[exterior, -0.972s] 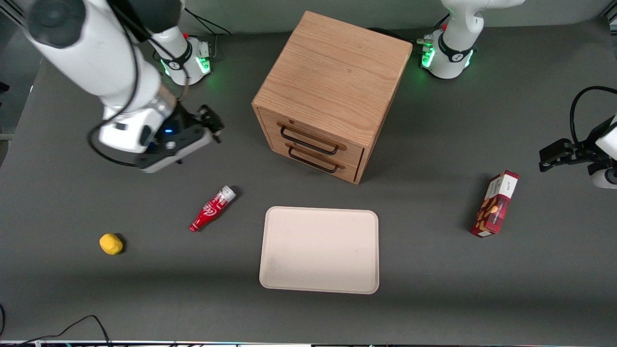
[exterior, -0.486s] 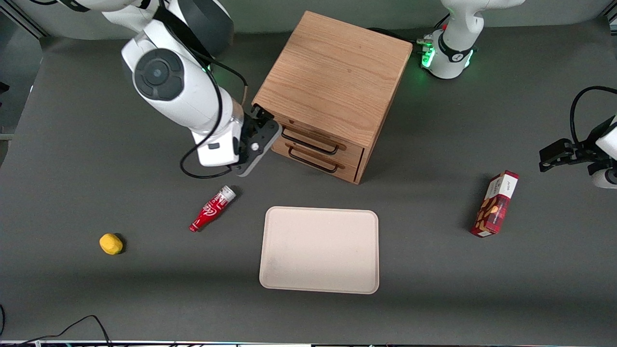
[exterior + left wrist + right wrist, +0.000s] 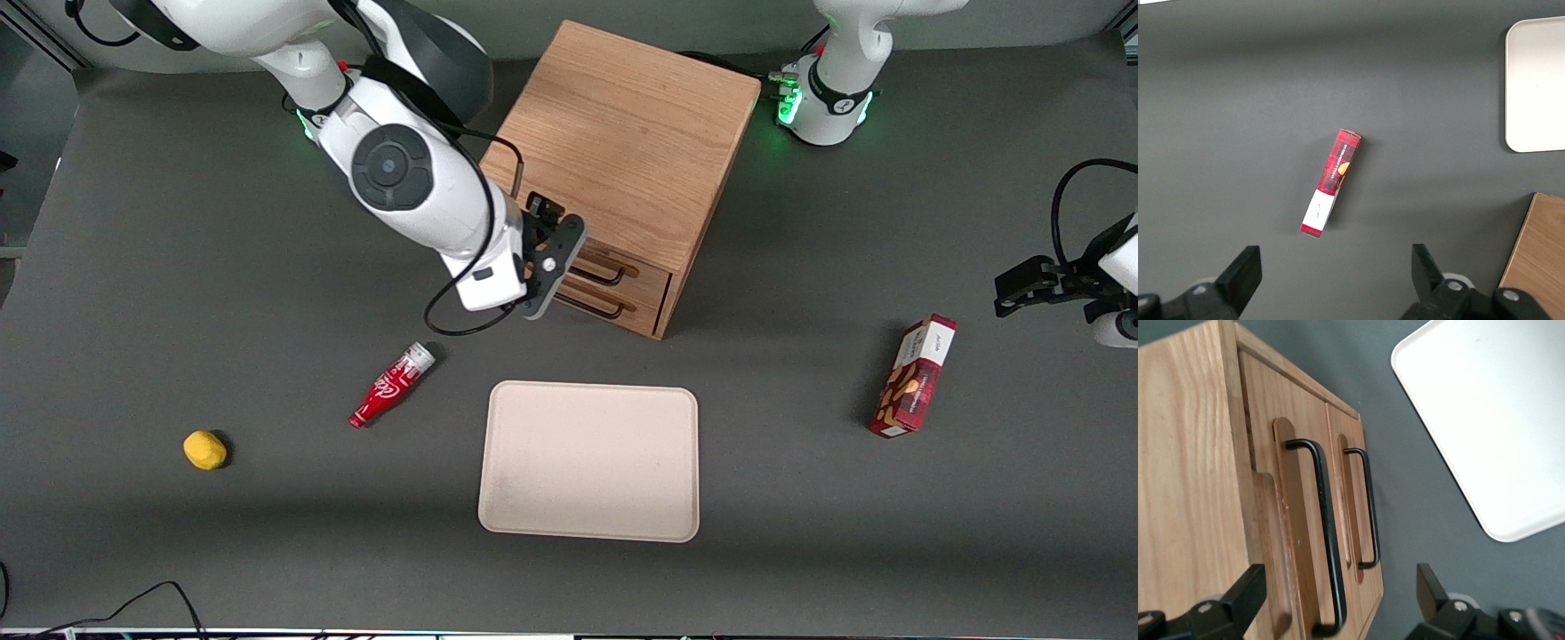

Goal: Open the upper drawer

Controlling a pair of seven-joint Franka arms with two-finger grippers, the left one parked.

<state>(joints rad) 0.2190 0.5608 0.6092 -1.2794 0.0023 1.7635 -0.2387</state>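
The wooden cabinet (image 3: pixel 613 133) stands at the middle of the table, its two drawers facing the front camera. The upper drawer (image 3: pixel 642 274) is shut flush, and the arm covers part of its front. My right gripper (image 3: pixel 556 229) hovers in front of that drawer, open. In the right wrist view the upper drawer (image 3: pixel 1298 520) carries a thin black handle (image 3: pixel 1328 540). One end of that handle lies between the spread fingers of the gripper (image 3: pixel 1339 587), which touch nothing. The lower drawer's handle (image 3: pixel 1371 507) runs alongside, also flush.
A cream tray (image 3: pixel 589 460) lies on the table nearer the front camera than the cabinet. A red bottle (image 3: pixel 391 385) and a yellow lump (image 3: pixel 204 449) lie toward the working arm's end. A red box (image 3: pixel 916 375) stands toward the parked arm's end.
The right arm has swung across from its end of the table to the cabinet. Its gripper now sits in front of the upper drawer's handle. The drawers have not moved.
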